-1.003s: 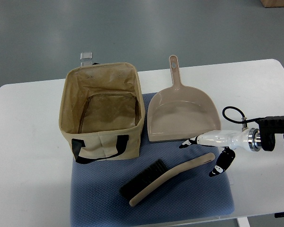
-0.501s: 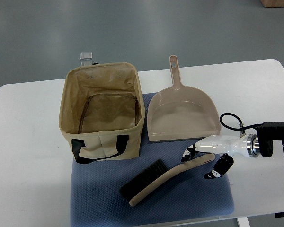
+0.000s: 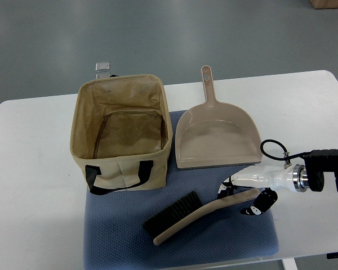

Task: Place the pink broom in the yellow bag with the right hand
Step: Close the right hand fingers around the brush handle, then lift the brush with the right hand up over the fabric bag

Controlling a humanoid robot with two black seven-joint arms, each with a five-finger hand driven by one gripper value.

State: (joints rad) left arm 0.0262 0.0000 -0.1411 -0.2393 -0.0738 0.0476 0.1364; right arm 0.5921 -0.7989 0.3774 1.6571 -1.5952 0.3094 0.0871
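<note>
Pink broom [image 3: 200,215] lay diagonal on mat [image 3: 129,236], below dustpan [image 3: 217,138] | my right hand [image 3: 240,195] straddled handle end, fingers apart, not clamped | judged: close squarely round handle before lifting | bag [image 3: 121,132] open upper left.

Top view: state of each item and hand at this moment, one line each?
Yellow bag: upright, open, empty.
Pink broom: lying flat on the blue mat, outside the bag.
Dustpan: flat, empty, beside the bag.
Right hand: at the broom's handle end, fingers either side of it, grip not confirmed.
</note>
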